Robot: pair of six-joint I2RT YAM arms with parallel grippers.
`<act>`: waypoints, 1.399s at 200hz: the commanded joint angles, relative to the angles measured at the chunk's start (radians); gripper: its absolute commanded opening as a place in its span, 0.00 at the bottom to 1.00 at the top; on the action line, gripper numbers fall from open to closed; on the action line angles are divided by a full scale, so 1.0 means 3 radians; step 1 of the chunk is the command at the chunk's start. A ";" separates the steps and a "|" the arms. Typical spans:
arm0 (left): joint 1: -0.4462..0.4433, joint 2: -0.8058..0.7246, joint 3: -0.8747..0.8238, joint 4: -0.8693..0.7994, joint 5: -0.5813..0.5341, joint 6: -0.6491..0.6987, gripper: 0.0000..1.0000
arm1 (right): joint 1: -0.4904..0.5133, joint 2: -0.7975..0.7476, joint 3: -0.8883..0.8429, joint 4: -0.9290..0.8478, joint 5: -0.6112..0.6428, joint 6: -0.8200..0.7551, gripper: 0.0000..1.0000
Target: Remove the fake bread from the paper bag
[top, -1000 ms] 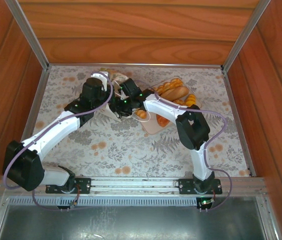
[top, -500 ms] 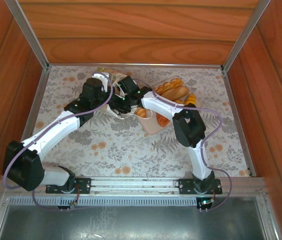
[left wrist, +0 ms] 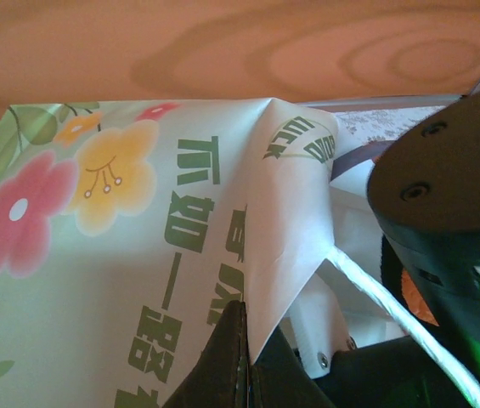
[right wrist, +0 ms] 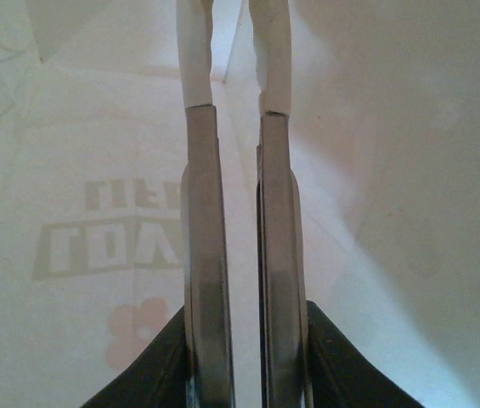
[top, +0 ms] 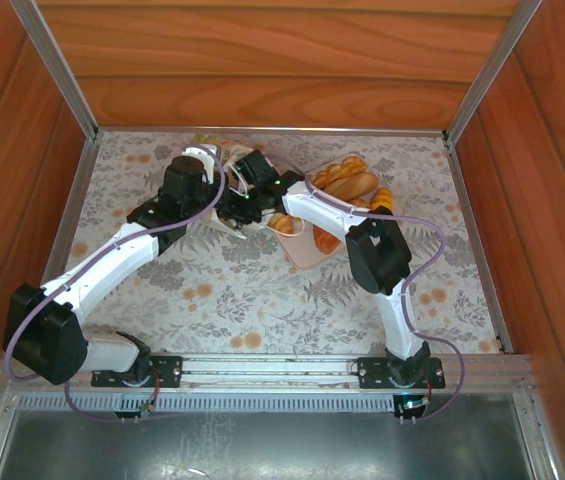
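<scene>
On the table (top: 262,300), a beige tray (top: 307,255) holds fake bread (top: 350,183), just right of the paper bag (left wrist: 138,255). The left tool (left wrist: 244,348) pinches the bag's edge tight. The right tool (right wrist: 235,85) is inside the bag, fingers almost together, with nothing seen between them. It should find a bread first, then lift out slowly.

Snug paper bag (right wrist: 95,170) around right tool (right wrist: 238,34)
</scene>
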 commanded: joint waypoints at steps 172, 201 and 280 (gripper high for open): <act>0.0019 -0.0188 -0.0083 -0.0099 -0.0582 0.0484 0.00 | -0.0032 -0.1183 -0.0735 -0.0445 0.0044 -0.0386 0.00; 0.0031 -0.0123 -0.0003 -0.0196 -0.0702 0.0494 0.00 | -0.0011 -0.1317 -0.0686 -0.0775 0.0023 -0.0570 0.00; 0.0045 -0.0036 0.0093 -0.0205 -0.0661 0.0461 0.00 | 0.0039 -0.1715 -0.0821 -0.1137 -0.0039 -0.0805 0.00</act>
